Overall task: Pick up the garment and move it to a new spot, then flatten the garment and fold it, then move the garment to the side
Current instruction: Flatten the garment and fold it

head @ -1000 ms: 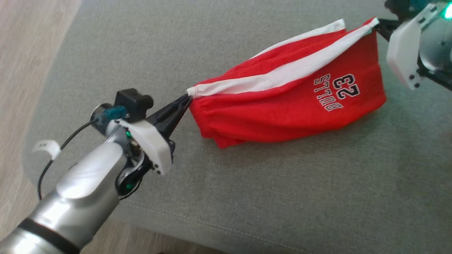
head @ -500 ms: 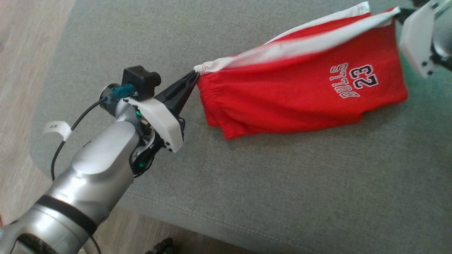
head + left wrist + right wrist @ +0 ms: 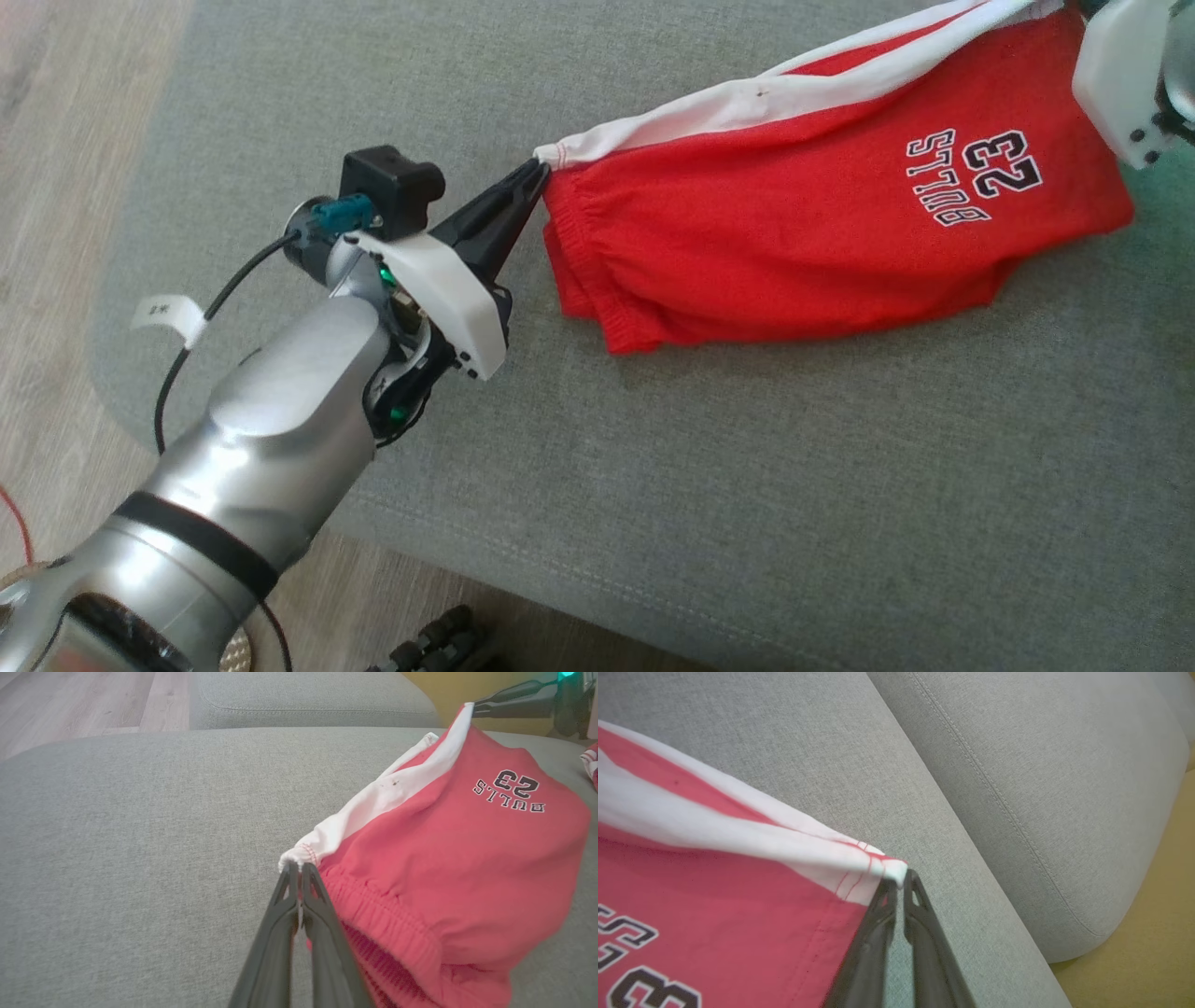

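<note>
From my station, the biggest thing on screen is the grey sofa seat (image 3: 653, 523), with its rounded back cushion (image 3: 1041, 788) in the right wrist view and wooden floor (image 3: 56, 187) off the seat's left edge. Over the seat's far right part I have the shorts (image 3: 794, 252), pulled out between the two arms. In the head view their long axis runs on a slant from the middle left up to the top right corner. The gathered elastic waistband (image 3: 583, 243) points toward my left arm and the hemmed leg end toward my right. The upper edge is drawn taut and raised, while the red body hangs below it and seems to rest on the cushion along its lower edge. The cloth is bright red with a broad white stripe (image 3: 747, 98) along the taut edge. The left gripper (image 3: 537, 173) has its dark fingers pressed together on the white corner at the waistband end. The right gripper (image 3: 900, 884) is pinched the same way on the white corner at the hem end. Near that hem end there is a black and white print (image 3: 976, 173) reading BULLS 23, sideways from the head camera. A small dark speck (image 3: 761, 91) sits on the stripe.
</note>
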